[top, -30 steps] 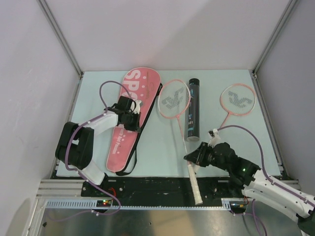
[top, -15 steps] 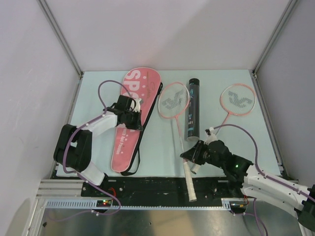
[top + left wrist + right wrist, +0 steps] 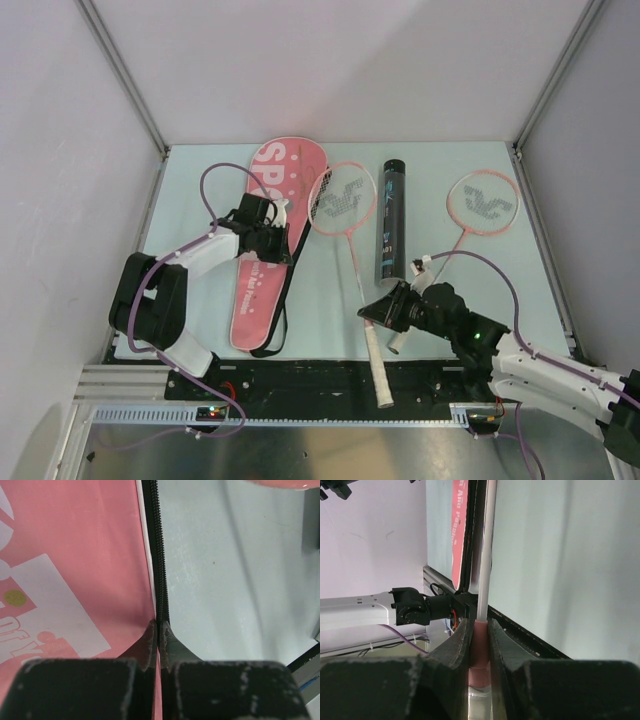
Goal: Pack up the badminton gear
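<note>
The left gripper (image 3: 268,243) is sitting with its jaws pressed together on the zipper edge of the pink racket case (image 3: 275,190). The case is lying lengthwise on the left side of the table (image 3: 470,160), its wide end far.

Just right of it, a pink-framed racket (image 3: 338,200) is held up above the table with its head touching or overlapping the case's right edge. Whether it is entering the opening cannot be told. A black tube (image 3: 391,220) is lying just beside its shaft. Further right, a second racket (image 3: 483,203) is resting with its handle running under the right arm. No shuttlecocks are showing.

The right gripper (image 3: 378,313) is clamping the first racket at the pink collar where shaft meets handle.

Likely risks:
- The racket head could be catching on the zipper, or riding over the case, if the opening is not gaping enough.
- The thin fabric could be slipping out of the left pinch.
- The white handle is overhanging the near rail (image 3: 300,372) and could be knocking it if swung.
- The right arm could be dragging the second racket, or nudging the tube into a roll.

Room is tight. The side wall (image 3: 80,200) is crowding the left arm, and the gap between case and tube is narrow. Bare table is lying mainly near the case's narrow end and at the far right.
</note>
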`<state>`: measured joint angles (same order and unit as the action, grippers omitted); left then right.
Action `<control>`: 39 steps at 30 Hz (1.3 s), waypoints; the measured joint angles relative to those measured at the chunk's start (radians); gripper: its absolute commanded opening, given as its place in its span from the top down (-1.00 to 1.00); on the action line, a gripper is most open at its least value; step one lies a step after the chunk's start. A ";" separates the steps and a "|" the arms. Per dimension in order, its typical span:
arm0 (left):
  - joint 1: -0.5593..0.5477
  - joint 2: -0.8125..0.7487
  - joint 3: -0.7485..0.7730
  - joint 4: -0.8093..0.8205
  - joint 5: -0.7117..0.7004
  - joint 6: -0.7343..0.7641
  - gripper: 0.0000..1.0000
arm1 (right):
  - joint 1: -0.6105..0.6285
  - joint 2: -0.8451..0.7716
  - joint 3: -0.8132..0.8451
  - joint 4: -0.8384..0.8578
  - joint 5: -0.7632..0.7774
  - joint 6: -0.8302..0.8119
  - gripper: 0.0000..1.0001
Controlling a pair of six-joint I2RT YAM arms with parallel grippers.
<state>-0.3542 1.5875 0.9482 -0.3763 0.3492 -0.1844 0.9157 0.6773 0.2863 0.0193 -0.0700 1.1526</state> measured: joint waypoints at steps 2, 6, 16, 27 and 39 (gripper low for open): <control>0.000 0.000 0.000 0.001 0.001 0.000 1.00 | 0.000 0.009 0.000 0.003 -0.006 0.008 1.00; -0.002 0.000 -0.001 0.002 0.002 -0.004 1.00 | -0.001 0.001 -0.005 -0.003 -0.003 0.027 1.00; -0.005 0.000 -0.004 0.011 0.002 -0.021 1.00 | -0.010 -0.045 -0.008 -0.041 0.032 0.052 1.00; -0.008 0.000 -0.004 0.016 0.002 -0.026 1.00 | -0.008 0.040 -0.009 0.001 0.026 0.063 1.00; -0.014 0.000 -0.004 0.026 0.004 -0.025 0.78 | 0.000 0.065 -0.011 0.081 0.016 0.070 1.00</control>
<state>-0.3683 1.5875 0.9440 -0.3508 0.3534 -0.2096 0.9154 0.7425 0.2749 0.1001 -0.0544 1.2228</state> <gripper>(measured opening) 0.165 0.195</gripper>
